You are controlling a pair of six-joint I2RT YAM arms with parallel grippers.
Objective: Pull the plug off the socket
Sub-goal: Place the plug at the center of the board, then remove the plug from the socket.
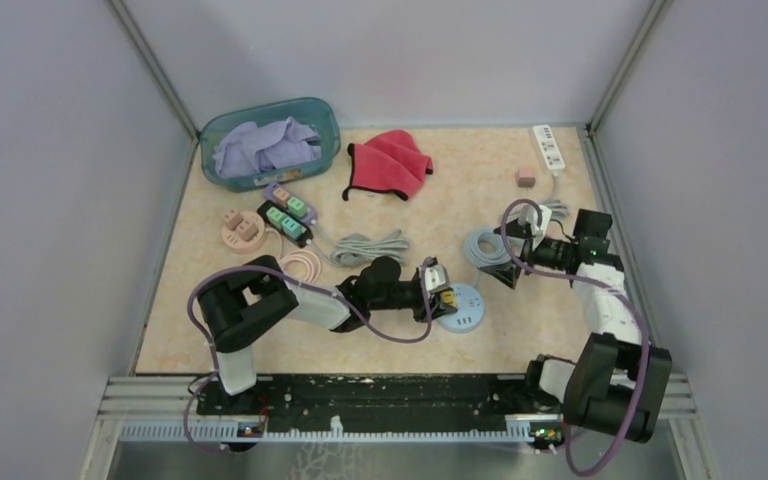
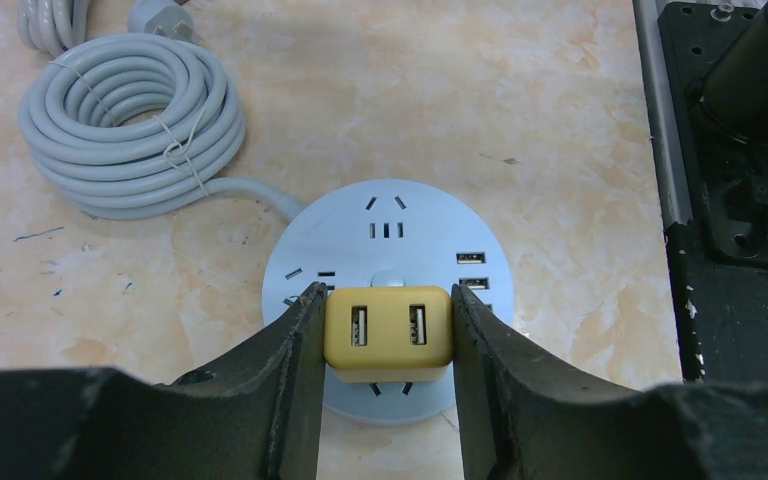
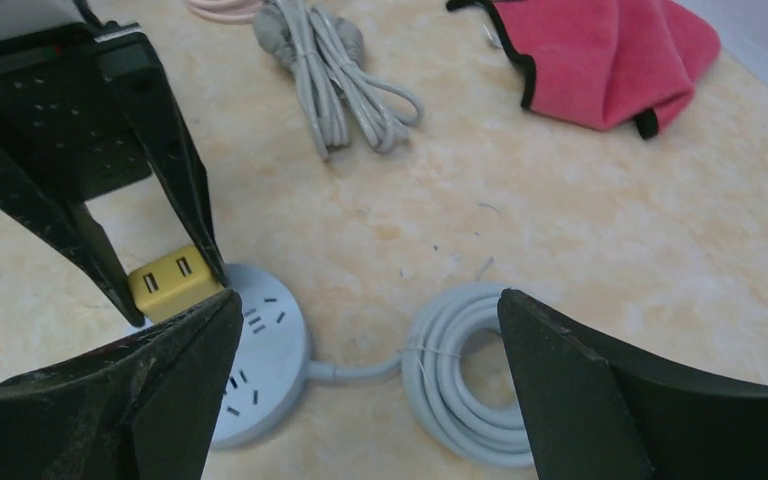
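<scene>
Here the left gripper (image 2: 386, 312) pinches the yellow plug (image 2: 388, 345) by its flat sides, on the round socket (image 2: 360, 225) beside the coiled cable (image 2: 130, 120). It looks like light, rigid, smooth plastic, so the socket may lift too. The right gripper (image 3: 365, 310) hangs spread wide.

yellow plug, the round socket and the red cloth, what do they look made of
Yellow plug: probably moulded plastic with a smooth satin finish; rounded corners, even colour, soft sheen.
Round socket: likely hard plastic, pale blue-grey and matte; flat face with crisply cut slots.
Red cloth: soft fabric, possibly microfibre; it lies in loose folds, with a fuzzy surface and dark stitched edging.
</scene>
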